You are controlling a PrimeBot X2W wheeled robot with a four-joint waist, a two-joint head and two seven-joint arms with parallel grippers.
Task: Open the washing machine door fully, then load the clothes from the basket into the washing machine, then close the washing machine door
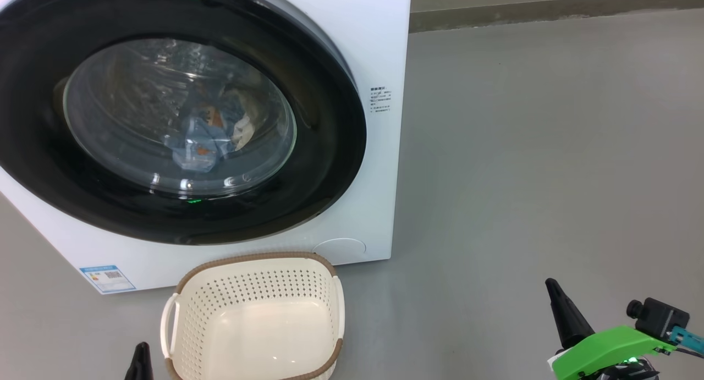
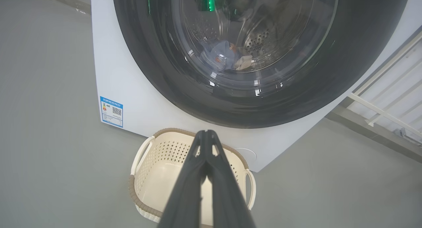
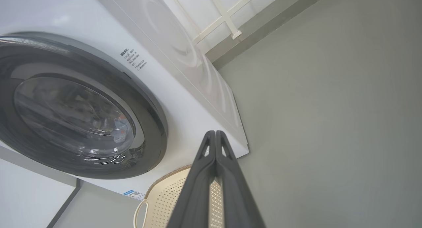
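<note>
The white washing machine (image 1: 379,28) stands at the upper left with its black-rimmed door (image 1: 324,165) shut flat against the front. Through the glass porthole I see the light blue clothes (image 1: 201,141) lying in the drum, also the clothes (image 2: 222,56) in the left wrist view. The cream basket (image 1: 258,314) sits on the floor in front of the machine and holds nothing. My left gripper (image 2: 206,133) is just left of the basket (image 2: 158,165), shut on nothing; its tip (image 1: 142,348) pokes up at the bottom edge. My right gripper (image 1: 551,285), shut and holding nothing, is low at the right, well clear of the machine.
Grey floor (image 1: 539,160) stretches to the right of the machine up to a wall base (image 1: 550,11). A blue label sticker (image 1: 107,278) marks the machine's lower left corner. A white railing (image 2: 385,106) stands beyond the machine's far side.
</note>
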